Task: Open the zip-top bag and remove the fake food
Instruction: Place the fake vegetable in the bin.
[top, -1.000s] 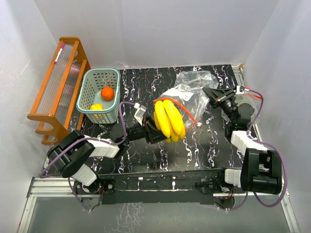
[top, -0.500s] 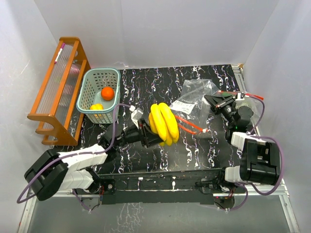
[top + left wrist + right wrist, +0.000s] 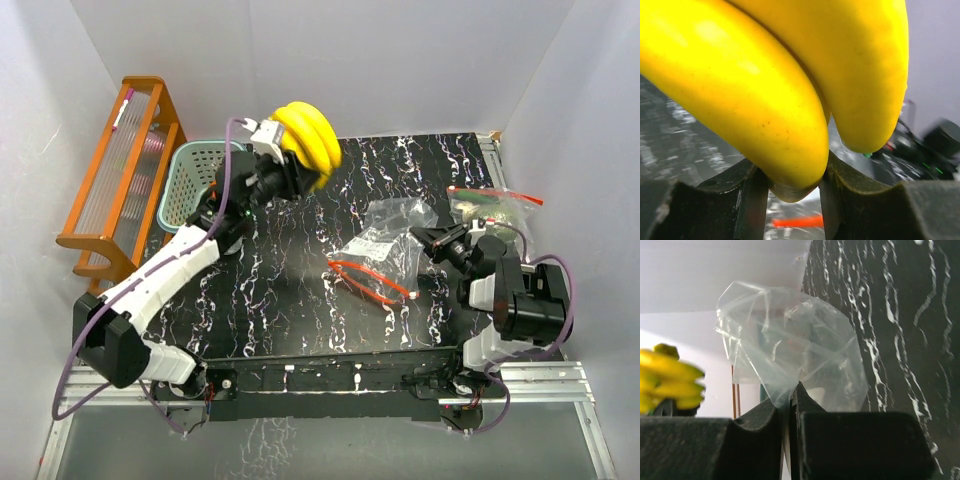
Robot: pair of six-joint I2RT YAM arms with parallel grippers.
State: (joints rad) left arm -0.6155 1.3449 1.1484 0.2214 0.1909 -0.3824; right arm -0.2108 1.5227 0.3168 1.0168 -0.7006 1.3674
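My left gripper (image 3: 287, 172) is shut on the yellow banana bunch (image 3: 310, 140) and holds it high, to the right of the teal basket (image 3: 188, 178). In the left wrist view the bananas (image 3: 765, 100) fill the frame, and one is wedged between the jaws of the left gripper (image 3: 790, 192). The clear zip-top bag (image 3: 385, 235) lies slack on the table right of centre. Its red zip (image 3: 365, 280) gapes toward the near side. My right gripper (image 3: 432, 241) pinches the bag's right edge. In the right wrist view the right gripper (image 3: 789, 396) is shut on the bag's film (image 3: 790, 340).
A wooden rack (image 3: 120, 180) stands along the left wall to the left of the basket. A second clear bag (image 3: 495, 205) with a red zip lies at the far right, by the wall. My left arm hides the inside of the basket.
My left arm has lifted the banana bunch from mid-table up and back-left toward the basket. My right gripper has drawn the bag nearer and lower, and the bag now lies flatter.
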